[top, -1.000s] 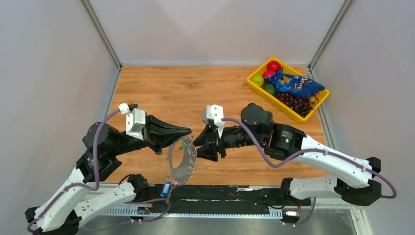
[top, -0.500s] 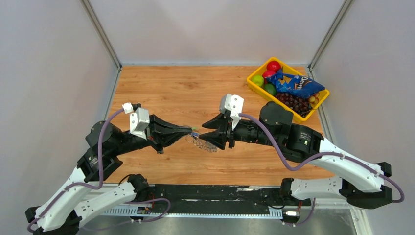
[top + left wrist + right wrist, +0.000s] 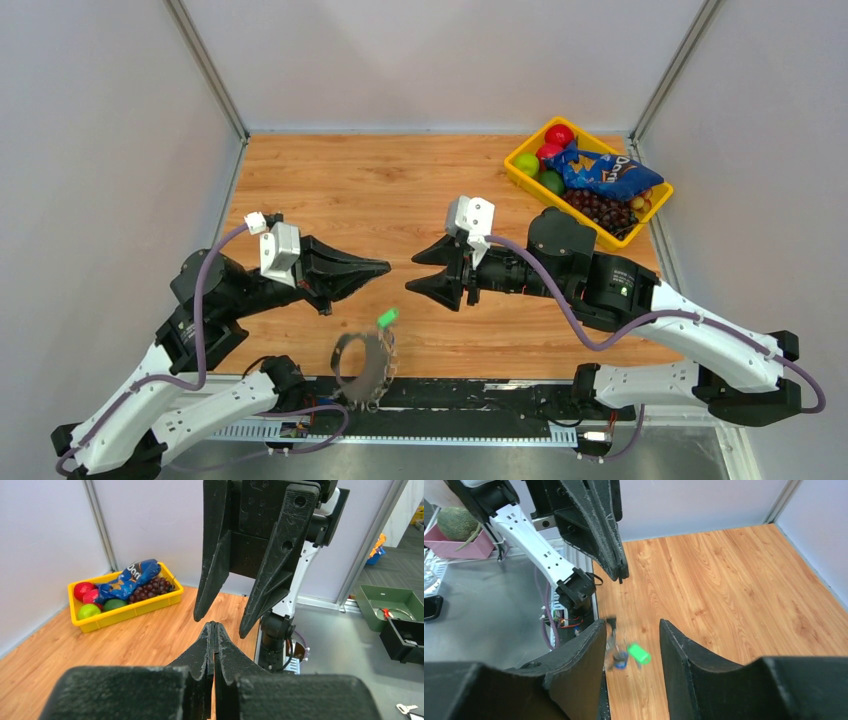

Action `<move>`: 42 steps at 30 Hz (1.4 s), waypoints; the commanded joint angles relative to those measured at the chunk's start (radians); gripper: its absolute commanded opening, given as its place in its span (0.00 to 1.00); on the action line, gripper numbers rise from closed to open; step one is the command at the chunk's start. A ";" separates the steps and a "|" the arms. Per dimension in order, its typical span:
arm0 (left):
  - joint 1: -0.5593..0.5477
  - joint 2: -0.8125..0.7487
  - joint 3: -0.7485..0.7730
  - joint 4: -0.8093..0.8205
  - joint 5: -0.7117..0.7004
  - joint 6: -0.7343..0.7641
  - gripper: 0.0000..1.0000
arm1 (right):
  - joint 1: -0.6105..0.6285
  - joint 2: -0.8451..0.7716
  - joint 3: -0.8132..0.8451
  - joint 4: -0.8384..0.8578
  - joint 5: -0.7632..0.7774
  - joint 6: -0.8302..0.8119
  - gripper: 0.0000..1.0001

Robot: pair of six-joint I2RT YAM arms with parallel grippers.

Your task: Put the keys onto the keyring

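Observation:
The keys and the keyring [image 3: 362,366] show as one motion-blurred grey bunch at the table's near edge, free of both grippers. A green-capped key [image 3: 386,319] sticks out at its top. In the right wrist view the green key [image 3: 639,653] and a blue key [image 3: 620,661] blur below and between my right fingers. My left gripper [image 3: 385,267] is shut on nothing, its tips pressed together [image 3: 214,625]. My right gripper [image 3: 414,272] faces it a short gap away, open and empty [image 3: 631,625]. Both hover above the wood.
A yellow basket [image 3: 662,190] with fruit, grapes and a blue chip bag sits at the back right corner, also visible in the left wrist view [image 3: 130,611]. A black rail [image 3: 480,392] runs along the table's near edge. Grey walls enclose three sides.
The bunch of keys hung between the two gripper tips; it has now come away and dropped toward the near edge, blurred. The right jaws have spread wider. The left jaws stayed shut.

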 commanded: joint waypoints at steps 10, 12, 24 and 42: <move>0.000 -0.023 -0.004 0.015 -0.016 -0.005 0.00 | 0.006 0.020 0.004 0.050 -0.058 0.001 0.52; -0.001 -0.024 -0.009 0.000 -0.045 -0.007 0.00 | 0.005 0.023 -0.023 0.052 -0.037 0.014 0.53; 0.000 -0.018 -0.087 -0.175 -0.492 -0.104 0.40 | -0.090 0.132 -0.291 0.160 -0.024 0.241 0.57; 0.026 0.003 -0.287 -0.314 -0.901 -0.261 0.73 | -0.181 0.566 -0.433 0.503 -0.033 0.501 0.64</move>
